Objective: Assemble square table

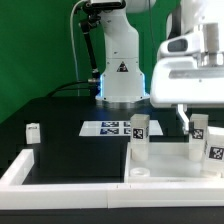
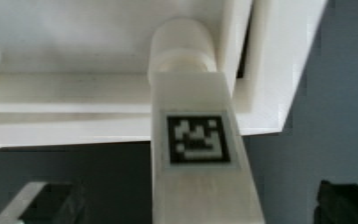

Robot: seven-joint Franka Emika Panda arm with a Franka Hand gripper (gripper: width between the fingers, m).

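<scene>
White rounded plastic leg meets the rimmed square top.

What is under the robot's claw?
A tagged white leg, between the open gripper's fingers, reaching to the tabletop's corner. The leg covers that corner, so any socket there is hidden.

Robotics laboratory test cell. Indicated by: Franka arm base standing on a black table; green backdrop curtain; marker board of printed tags; white border rails fencing the work area; black-and-white tags on white legs.
</scene>
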